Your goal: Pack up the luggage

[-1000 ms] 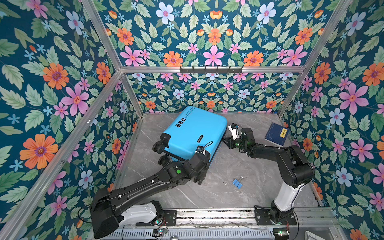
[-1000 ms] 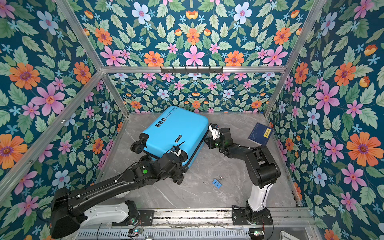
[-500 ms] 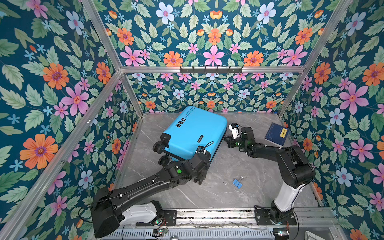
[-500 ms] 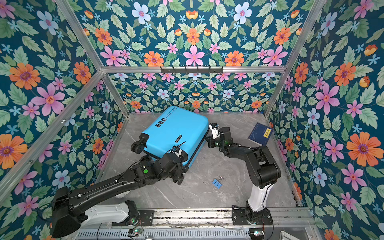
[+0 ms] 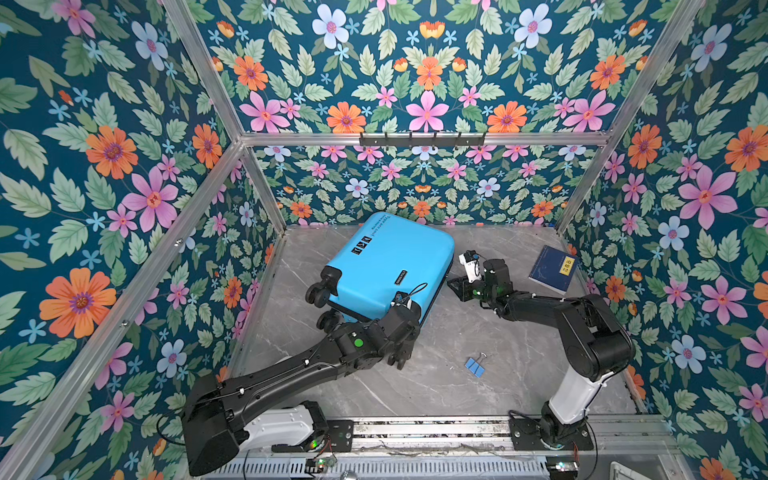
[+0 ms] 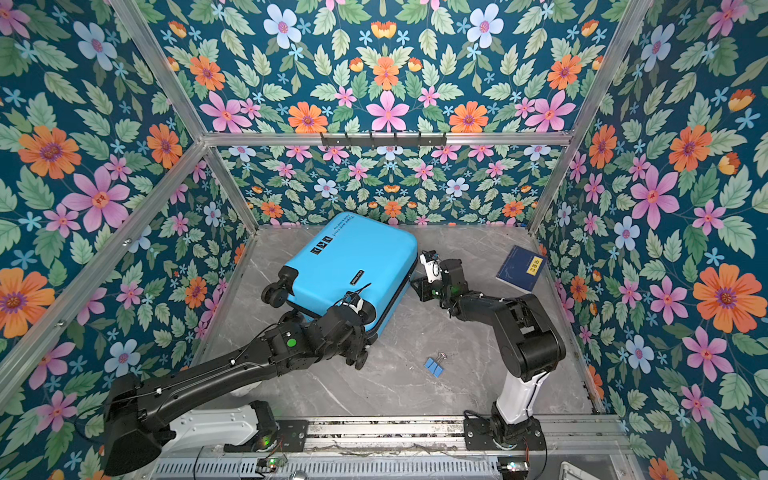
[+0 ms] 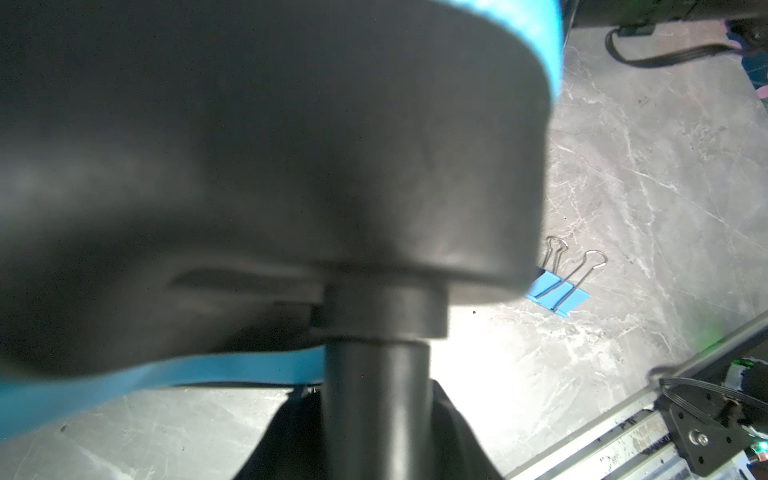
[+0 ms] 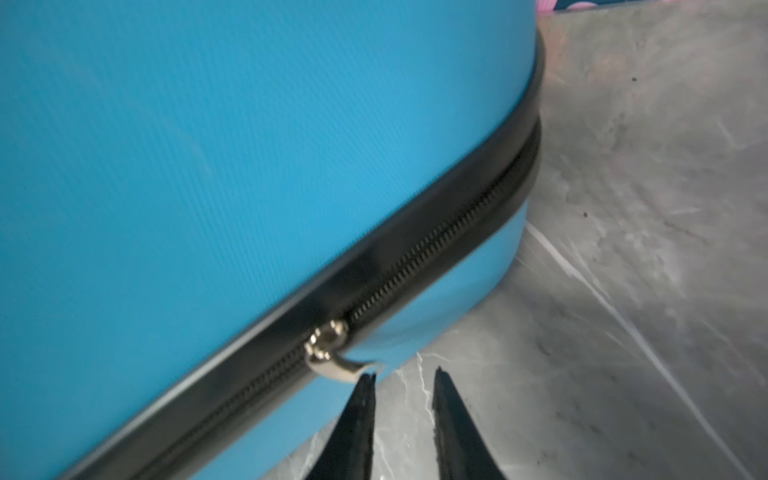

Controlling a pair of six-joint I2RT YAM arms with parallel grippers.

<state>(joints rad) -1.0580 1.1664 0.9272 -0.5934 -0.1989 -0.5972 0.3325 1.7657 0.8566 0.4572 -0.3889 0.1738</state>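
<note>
Blue luggage (image 5: 390, 266) | right arm (image 5: 536, 309) low — right fingers (image 8: 357, 424) narrow, seemingly empty | left fingers unclear

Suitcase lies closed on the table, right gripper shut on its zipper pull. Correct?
One thing is off. The suitcase does lie closed on the table, but the right gripper is not shut on the zipper pull: the right wrist view shows its fingertips apart, with the pull just outside them.
</note>
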